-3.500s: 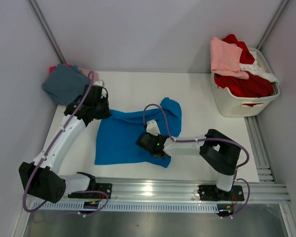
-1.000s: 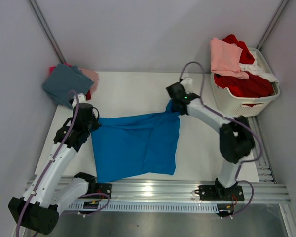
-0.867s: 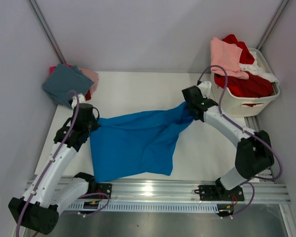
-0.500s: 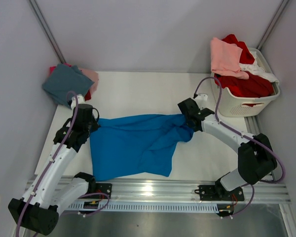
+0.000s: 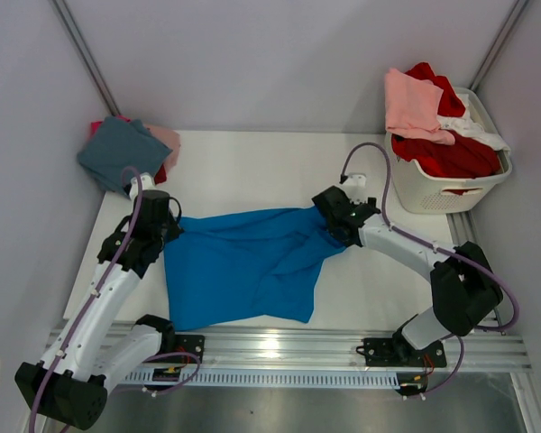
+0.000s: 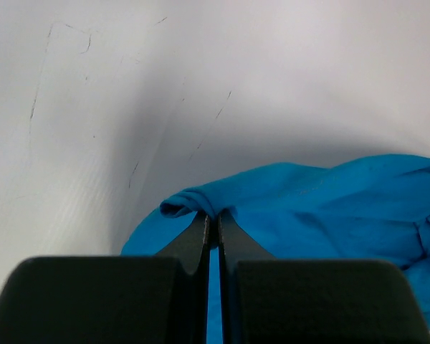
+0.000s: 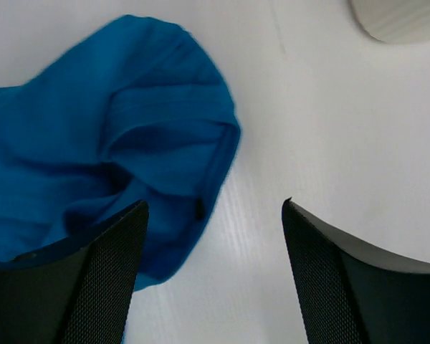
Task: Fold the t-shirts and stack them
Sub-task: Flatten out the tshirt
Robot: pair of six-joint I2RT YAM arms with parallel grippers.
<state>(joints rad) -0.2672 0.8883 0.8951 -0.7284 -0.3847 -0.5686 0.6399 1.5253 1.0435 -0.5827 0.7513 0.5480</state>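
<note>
From above, the blue t-shirt [image 5: 243, 266] lies spread on the middle of the table [image 5: 252, 167]. My left hand [image 5: 167, 230] is at its far left corner and my right hand [image 5: 335, 221] at its far right corner. A teal t-shirt [image 5: 117, 152] lies at the table's far left, and a white basket [image 5: 437, 194] with red and pink clothes stands at the far right.

In the left wrist view, my left hand [image 6: 212, 215] is closed tight on a fold of the blue cloth.

In the right wrist view, my right hand [image 7: 213, 204] is wide open and holds nothing. A bunched edge of the blue t-shirt lies on the table below it.
</note>
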